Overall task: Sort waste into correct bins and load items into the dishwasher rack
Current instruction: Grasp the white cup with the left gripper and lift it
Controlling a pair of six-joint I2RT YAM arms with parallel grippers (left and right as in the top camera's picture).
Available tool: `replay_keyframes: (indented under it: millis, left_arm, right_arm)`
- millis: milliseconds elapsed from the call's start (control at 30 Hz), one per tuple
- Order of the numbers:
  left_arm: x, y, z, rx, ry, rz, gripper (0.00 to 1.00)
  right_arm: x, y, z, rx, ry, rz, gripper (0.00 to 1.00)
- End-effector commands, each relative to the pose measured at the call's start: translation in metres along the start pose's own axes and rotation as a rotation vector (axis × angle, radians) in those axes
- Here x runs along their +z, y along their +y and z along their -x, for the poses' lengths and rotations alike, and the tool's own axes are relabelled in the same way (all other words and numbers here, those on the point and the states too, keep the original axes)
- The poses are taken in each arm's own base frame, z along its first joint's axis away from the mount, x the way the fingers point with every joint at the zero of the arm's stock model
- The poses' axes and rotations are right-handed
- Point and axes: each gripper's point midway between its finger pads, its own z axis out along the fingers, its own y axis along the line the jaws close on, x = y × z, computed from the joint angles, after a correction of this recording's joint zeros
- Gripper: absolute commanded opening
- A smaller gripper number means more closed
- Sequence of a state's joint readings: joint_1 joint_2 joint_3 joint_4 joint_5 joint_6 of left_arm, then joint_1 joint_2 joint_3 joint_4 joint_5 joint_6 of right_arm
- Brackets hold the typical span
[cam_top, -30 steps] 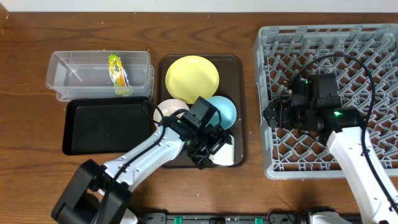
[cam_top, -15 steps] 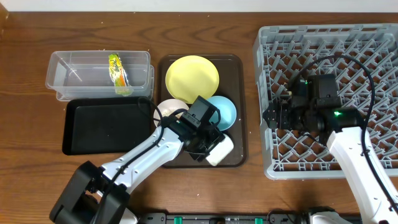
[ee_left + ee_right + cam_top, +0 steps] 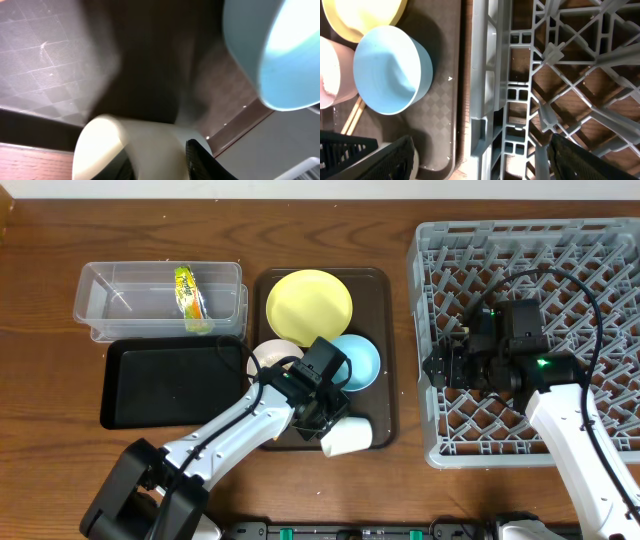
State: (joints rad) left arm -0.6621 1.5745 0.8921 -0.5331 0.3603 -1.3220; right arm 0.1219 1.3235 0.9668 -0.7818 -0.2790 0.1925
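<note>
Nearest, the left gripper (image 3: 328,418) pinches the small white cup (image 3: 347,436) at the near right corner of the brown serving tray (image 3: 388,330).

The cup lies tipped on its side, with 1 dark finger (image 3: 200,157) pressed against its wall. Just beyond sit 2 bowls, the whitish-pink bowl (image 3: 272,356) on the left and the light blue bowl (image 3: 362,360) on the right, with the chopsticks (image 3: 352,115) between them. To the right, the right gripper (image 3: 438,368) hangs over the left edge of the grey rack (image 3: 560,250), jaws wide and empty. The black tray (image 3: 170,385) lies to the left. Farther back, the pale-yellow plate (image 3: 309,303) rests on the serving tray. The snack wrapper (image 3: 189,296) lies in the clear tub (image 3: 130,295) at far left.
</note>
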Motion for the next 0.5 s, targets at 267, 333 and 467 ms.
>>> replay_keyframes:
  millis: [267, 333, 467]
  left_arm:
    - [0.000, 0.002, -0.013, 0.184, 0.075, -0.007, 0.32]
    - [-0.001, 0.002, -0.014, 0.211, 0.080, -0.010, 0.28]
    - [-0.001, 0.004, -0.018, 0.222, 0.103, -0.007, 0.25]
  right_arm:
    - [-0.006, 0.002, 0.006, -0.017, -0.021, 0.001, 0.84]
    - [-0.006, 0.002, 0.006, -0.017, -0.021, 0.001, 0.84]
    - [-0.006, 0.001, 0.005, -0.017, -0.020, 0.000, 0.84]
